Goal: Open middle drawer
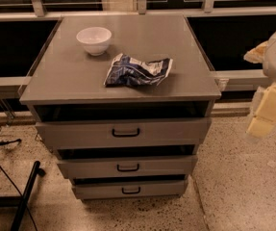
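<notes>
Standing centre, grey desk [70, 76] carries three drawers; middle drawer [166, 166] sits between the other two. Tool [267, 112] hangs well off right, grip open. Loop handle [128, 167] ungrasped: approach, grasp and pull all left.

pincer [268, 113]: right edge, blurred, partly cut off | middle drawer [94, 167]: inside hidden | black pole [24, 198]: cropped at bottom edge
</notes>
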### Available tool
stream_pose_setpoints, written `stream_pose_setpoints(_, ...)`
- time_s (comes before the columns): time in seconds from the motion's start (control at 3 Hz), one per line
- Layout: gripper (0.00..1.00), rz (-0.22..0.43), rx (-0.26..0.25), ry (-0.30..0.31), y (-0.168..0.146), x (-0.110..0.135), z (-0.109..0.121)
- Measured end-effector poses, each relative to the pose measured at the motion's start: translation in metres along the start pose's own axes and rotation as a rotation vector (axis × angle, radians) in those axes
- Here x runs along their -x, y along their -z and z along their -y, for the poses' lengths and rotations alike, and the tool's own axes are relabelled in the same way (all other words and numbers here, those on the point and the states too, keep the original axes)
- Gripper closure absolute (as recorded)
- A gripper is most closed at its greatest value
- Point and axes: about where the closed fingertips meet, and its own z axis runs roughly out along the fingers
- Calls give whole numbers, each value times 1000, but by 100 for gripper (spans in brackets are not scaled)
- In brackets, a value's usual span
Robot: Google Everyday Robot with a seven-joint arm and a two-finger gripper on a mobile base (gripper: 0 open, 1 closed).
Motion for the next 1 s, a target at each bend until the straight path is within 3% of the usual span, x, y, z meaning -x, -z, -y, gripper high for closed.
stream_pose_setpoints(0.33, 0, 56, -5, -36, -29, -4, -8)
stream_pose_setpoints(0.67, 0, 147, 14, -68, -82, -8, -27)
stream_pose_setpoints(1.0, 0, 199, 34, -77, -115, -10, -42)
